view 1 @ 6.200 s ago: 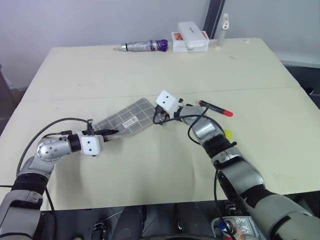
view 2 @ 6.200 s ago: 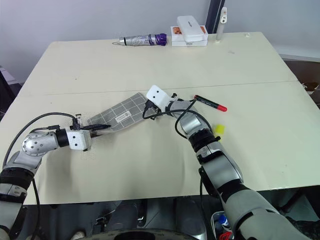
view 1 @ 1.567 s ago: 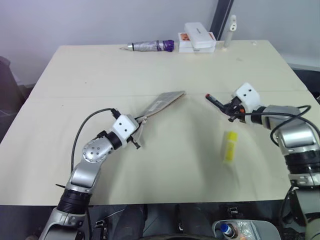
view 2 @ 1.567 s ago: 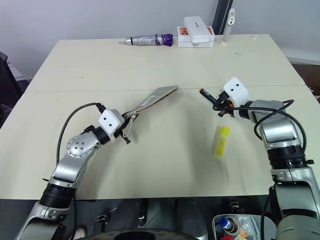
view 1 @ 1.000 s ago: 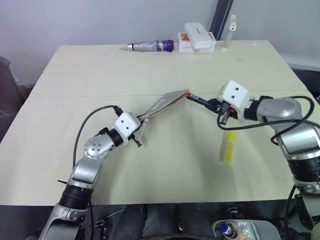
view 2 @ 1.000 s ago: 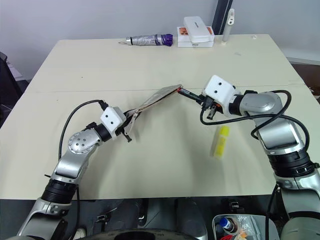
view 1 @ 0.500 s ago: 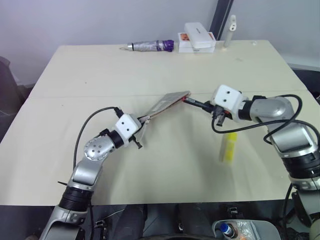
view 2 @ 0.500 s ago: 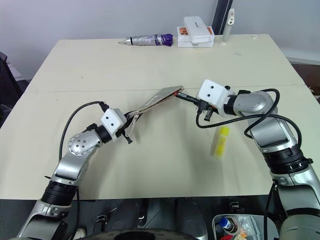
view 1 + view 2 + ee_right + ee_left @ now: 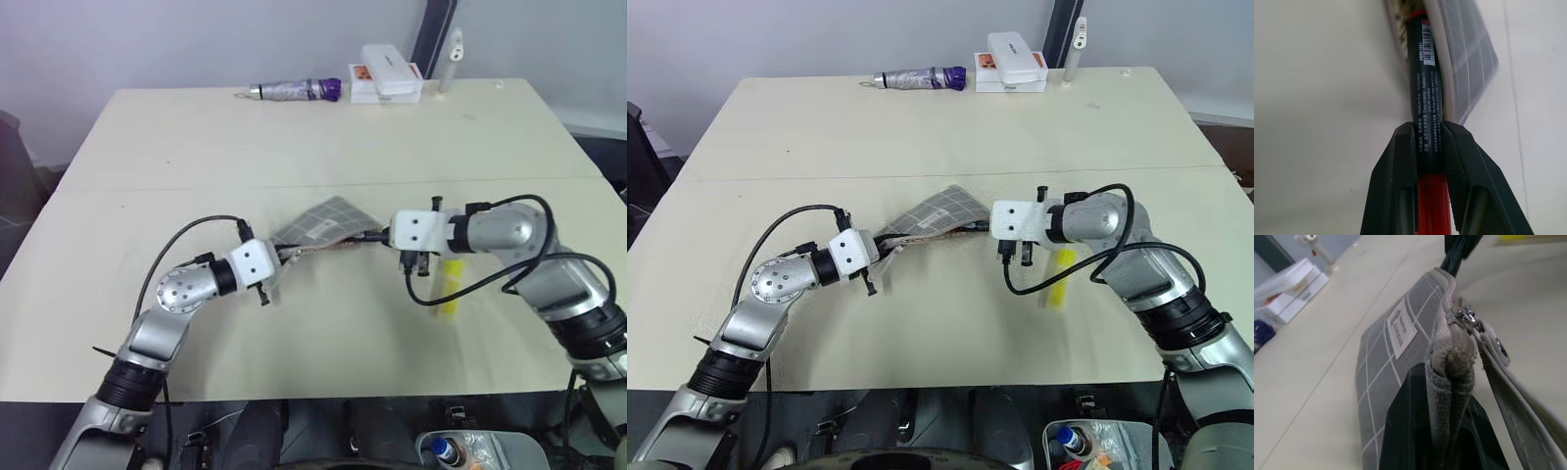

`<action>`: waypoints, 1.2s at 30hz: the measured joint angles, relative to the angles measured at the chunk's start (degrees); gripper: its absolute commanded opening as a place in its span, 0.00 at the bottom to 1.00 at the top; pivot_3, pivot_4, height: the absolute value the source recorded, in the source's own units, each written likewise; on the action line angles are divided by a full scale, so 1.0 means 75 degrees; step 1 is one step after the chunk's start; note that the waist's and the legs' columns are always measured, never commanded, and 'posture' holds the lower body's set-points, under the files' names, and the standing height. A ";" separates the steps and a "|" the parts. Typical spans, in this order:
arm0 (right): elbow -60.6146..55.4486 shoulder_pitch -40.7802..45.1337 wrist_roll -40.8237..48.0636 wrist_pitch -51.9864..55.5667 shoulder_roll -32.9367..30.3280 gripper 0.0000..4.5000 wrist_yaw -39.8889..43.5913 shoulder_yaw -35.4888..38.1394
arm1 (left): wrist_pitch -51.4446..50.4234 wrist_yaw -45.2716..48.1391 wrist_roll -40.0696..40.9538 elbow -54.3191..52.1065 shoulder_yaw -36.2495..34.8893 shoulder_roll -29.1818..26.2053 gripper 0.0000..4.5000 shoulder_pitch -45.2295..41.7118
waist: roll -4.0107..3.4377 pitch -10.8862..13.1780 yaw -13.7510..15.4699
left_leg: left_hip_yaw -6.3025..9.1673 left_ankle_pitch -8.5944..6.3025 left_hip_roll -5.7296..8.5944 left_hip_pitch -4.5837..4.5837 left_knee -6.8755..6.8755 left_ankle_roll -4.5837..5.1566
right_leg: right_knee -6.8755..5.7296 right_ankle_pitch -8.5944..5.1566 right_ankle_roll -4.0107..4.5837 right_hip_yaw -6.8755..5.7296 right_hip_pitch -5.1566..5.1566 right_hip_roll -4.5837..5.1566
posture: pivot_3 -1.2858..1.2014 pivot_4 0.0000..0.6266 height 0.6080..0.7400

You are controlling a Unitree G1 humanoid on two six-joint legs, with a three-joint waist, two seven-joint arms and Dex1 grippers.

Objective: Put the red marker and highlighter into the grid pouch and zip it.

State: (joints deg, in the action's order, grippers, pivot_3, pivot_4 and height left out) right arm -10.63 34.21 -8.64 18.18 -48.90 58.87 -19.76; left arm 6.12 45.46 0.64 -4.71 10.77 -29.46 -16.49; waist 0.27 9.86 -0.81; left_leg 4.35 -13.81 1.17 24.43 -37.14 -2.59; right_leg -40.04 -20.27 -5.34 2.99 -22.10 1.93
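The grid pouch (image 9: 323, 223) hangs tilted over the middle of the cream worktop (image 9: 294, 137), its near end raised off the surface. The left gripper (image 9: 277, 266) has its fingers (image 9: 1410, 431) pinched tight on that end of the fabric, right beside the zipper pull, with the white label facing up. From the other side, the right gripper (image 9: 384, 235) has its fingers (image 9: 1400, 181) closed narrowly around the red marker (image 9: 1422, 98), clamping the black barrel with the red section behind them. The marker's front end is pushed into the pouch's open mouth; how deep it goes cannot be told.

The highlighter (image 9: 450, 286) lies flat on the worktop just beside the right forearm, apart from the pouch and partly crossed by a black cable.

At the far edge of the worktop sit a silver tube with a purple cap (image 9: 292, 90), a stack of white boxes (image 9: 387, 72) and an upright white stick (image 9: 455, 45), all well apart from the pouch
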 measured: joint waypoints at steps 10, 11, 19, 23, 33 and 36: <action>-0.0459 0.0401 -0.0166 0.0321 0.0724 0.06 0.0275 -0.0294 | 0.0280 0.0525 0.0054 0.0049 0.0248 0.0164 0.00 -0.0416 | 0.0000 0.0000 0.0009 | 0.0003 0.0000 0.0003 0.0001 -0.0004 0.0000 | 0.0000 0.0000 0.0000 -0.0002 0.0003 -0.0001 | 0.52 0.24 1.00; -0.0476 0.0401 -0.0165 0.0360 0.0723 0.06 0.0295 -0.0291 | 0.0284 0.0541 0.0074 0.0071 0.0248 0.0174 0.00 -0.0418 | 0.0000 0.0000 0.0007 | 0.0003 0.0000 0.0002 0.0001 -0.0005 0.0000 | 0.0000 0.0000 0.0000 -0.0002 0.0002 0.0000 | 0.52 0.24 1.00; -0.0644 0.0454 0.0463 0.1108 0.0680 0.62 0.0531 0.0228 | 0.0280 0.0544 0.0159 0.0174 0.0247 0.0186 0.00 -0.0417 | 0.0000 0.0000 -0.0001 | 0.0009 0.0000 0.0001 0.0001 -0.0003 0.0000 | -0.0001 0.0000 0.0000 -0.0003 0.0001 -0.0002 | 0.52 0.24 1.00; -0.0902 0.0538 0.0999 0.1538 0.0643 0.83 0.0555 0.0760 | 0.0275 0.0381 0.0097 0.0202 0.0249 0.0202 0.00 -0.0420 | 0.0000 0.0000 0.0000 | 0.0009 0.0000 0.0001 0.0001 -0.0002 0.0000 | -0.0001 0.0000 0.0000 -0.0003 0.0001 -0.0001 | 0.52 0.24 1.00; -0.1427 -0.0860 0.2468 0.4502 -0.0492 0.83 0.0133 0.3189 | 0.0132 -0.1040 -0.0783 0.0879 0.0260 0.0776 0.00 -0.0457 | 0.0006 -0.0002 0.0047 | 0.0020 -0.0003 0.0007 -0.0004 -0.0009 0.0005 | 0.0008 0.0000 0.0000 -0.0010 0.0027 0.0008 | 0.52 0.24 1.00; -0.1735 -0.1734 0.2568 0.6040 -0.0567 0.83 -0.0435 0.3641 | 0.0100 -0.1300 -0.0944 0.1001 0.0302 0.1052 0.00 -0.0472 | 0.0006 -0.0002 0.0044 | 0.0019 -0.0002 0.0008 -0.0003 -0.0010 0.0005 | 0.0007 0.0000 0.0000 -0.0009 0.0026 0.0008 | 0.52 0.24 1.00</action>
State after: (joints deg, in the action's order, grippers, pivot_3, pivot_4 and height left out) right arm -23.65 21.20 10.62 63.48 -53.15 55.61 7.55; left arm 6.88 35.71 -6.43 2.80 13.03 -21.57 -20.03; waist 0.31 9.85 -0.48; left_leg 4.49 -13.83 1.23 24.42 -37.22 -2.55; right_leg -39.98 -20.27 -5.34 2.92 -21.91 1.99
